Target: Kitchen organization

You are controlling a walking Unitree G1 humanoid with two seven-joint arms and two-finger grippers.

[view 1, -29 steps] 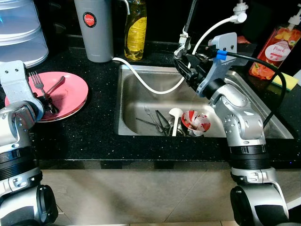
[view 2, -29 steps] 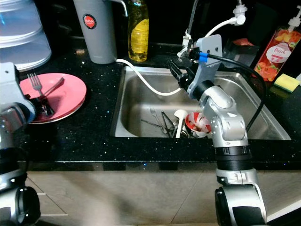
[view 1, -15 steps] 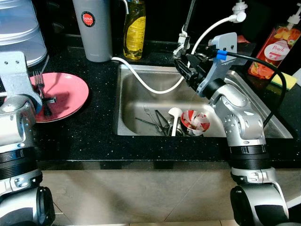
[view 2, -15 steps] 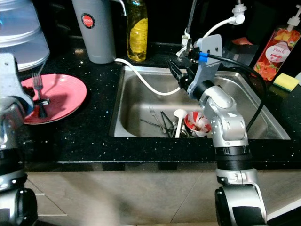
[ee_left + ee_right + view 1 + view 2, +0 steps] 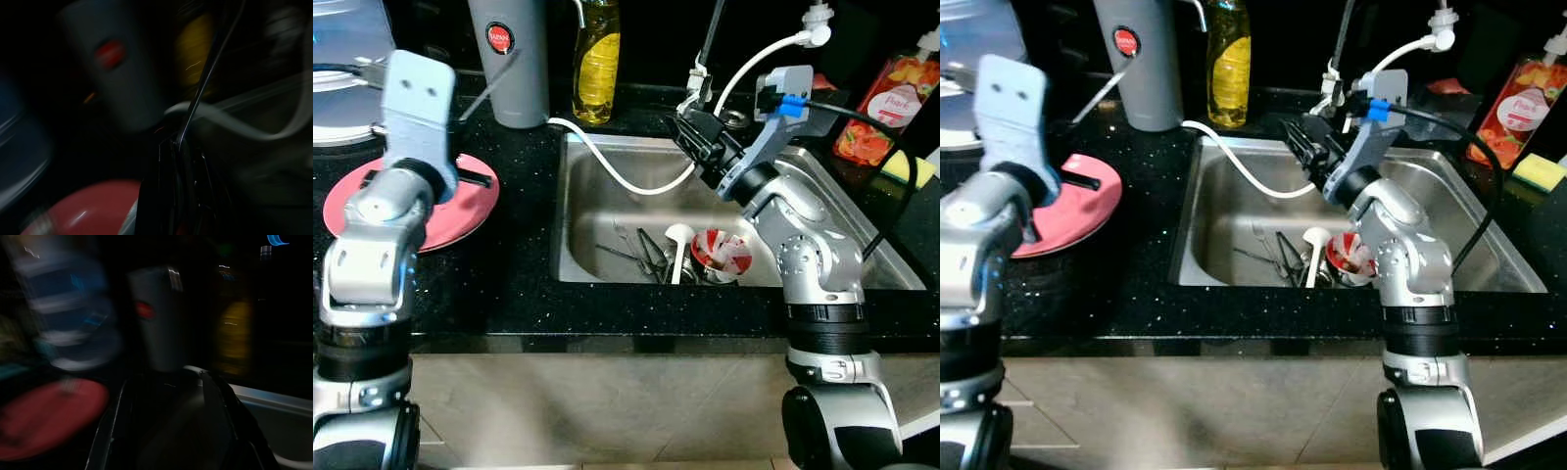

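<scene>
kitchen sink area, both arms raised over a black desk (image 5: 509, 284).

left hand (image 5: 475, 176) sits above the pink plate (image 5: 460, 211), gripping a thin utensil (image 5: 494, 83) whose shaft angles up across the grey canister (image 5: 511, 59). right hand (image 5: 690, 137) hovers over the steel sink (image 5: 607, 230) near the white hose (image 5: 617, 176); its finger state is unclear. in the basin lie loose cutlery (image 5: 641, 255), a white ladle (image 5: 677, 245) and a red-and-white cup (image 5: 720, 253). yellow soap bottle (image 5: 595, 59) stands behind; a peach-labelled bottle (image 5: 881, 98) stands far right.
</scene>
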